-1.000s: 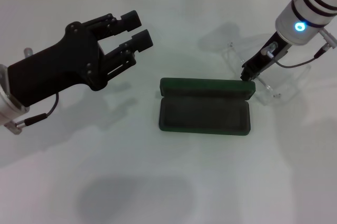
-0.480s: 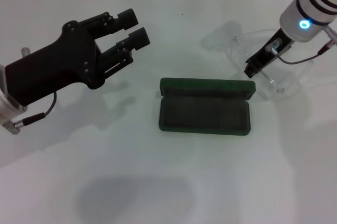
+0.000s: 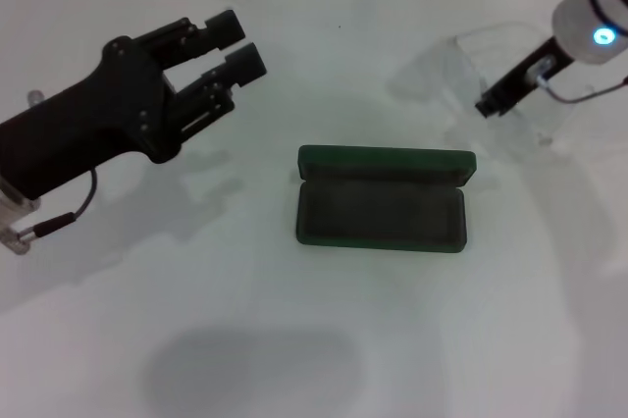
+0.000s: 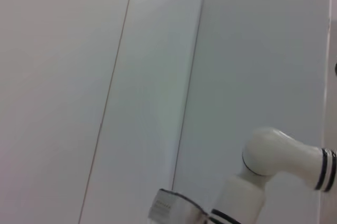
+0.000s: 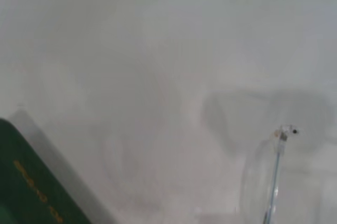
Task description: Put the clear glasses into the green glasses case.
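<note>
The green glasses case [image 3: 381, 210] lies open in the middle of the white table, its lid [image 3: 387, 163] tipped back toward the far side and its dark lining bare. My right gripper [image 3: 490, 104] hovers beyond the case's far right corner, shut on the clear glasses [image 3: 471, 55], which hang off the table with it. In the right wrist view a clear arm of the glasses [image 5: 274, 182] and a corner of the case lid with gold lettering [image 5: 31, 192] show. My left gripper [image 3: 234, 43] is held open above the table's left side, holding nothing.
The white table [image 3: 294, 339] runs to a pale wall at the back. A faint grey shadow patch [image 3: 250, 369] lies near the front. The left wrist view shows only the wall and my right arm's white links [image 4: 274, 155].
My right gripper has risen and moved back and to the right, carrying the clear glasses up off the table. My left gripper has drifted slightly left and back.
</note>
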{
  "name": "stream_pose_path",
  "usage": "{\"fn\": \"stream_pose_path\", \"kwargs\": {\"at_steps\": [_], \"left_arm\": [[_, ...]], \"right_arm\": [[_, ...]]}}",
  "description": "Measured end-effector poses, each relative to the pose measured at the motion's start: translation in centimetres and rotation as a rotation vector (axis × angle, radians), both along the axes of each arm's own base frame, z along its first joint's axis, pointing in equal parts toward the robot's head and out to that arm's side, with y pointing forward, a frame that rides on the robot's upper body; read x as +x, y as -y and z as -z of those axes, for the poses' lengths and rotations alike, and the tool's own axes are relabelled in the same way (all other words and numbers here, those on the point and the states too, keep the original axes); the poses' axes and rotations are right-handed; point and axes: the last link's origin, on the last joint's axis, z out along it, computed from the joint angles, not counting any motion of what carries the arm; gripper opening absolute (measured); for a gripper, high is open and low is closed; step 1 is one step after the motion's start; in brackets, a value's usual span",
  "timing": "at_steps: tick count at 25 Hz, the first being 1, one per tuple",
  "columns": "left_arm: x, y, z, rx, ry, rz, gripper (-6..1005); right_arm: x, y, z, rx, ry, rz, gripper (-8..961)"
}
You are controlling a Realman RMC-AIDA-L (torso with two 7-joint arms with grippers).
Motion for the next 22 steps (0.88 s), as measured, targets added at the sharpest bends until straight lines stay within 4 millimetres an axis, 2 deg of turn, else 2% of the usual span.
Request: {"fn": "stream_pose_path", "kwargs": {"at_steps": [4,9,17,22], "left_arm": [[-0.1,0.1,-0.3,-0.001,0.028,-0.008,418],[-0.3,0.3,-0.5,-0.009,0.075,-0.022,417],[0.2,0.8,-1.5,-0.006,0.151,0.018,415],[0.7,1.1,-2.0,-0.022,0.191,0.06,414]], "right_arm": [[-1.2,1.2,-2.4,0.027,-0.055,-0.088,116],[-2.8,3.9,-5.1,0.032,-0.11,-0.251,114],[-2.9,10.9,-6.5,-0.17,-0.353,-0.657,115],[-2.8,14.2,-6.2,-0.248,-0.56,-0.905,114]]}}
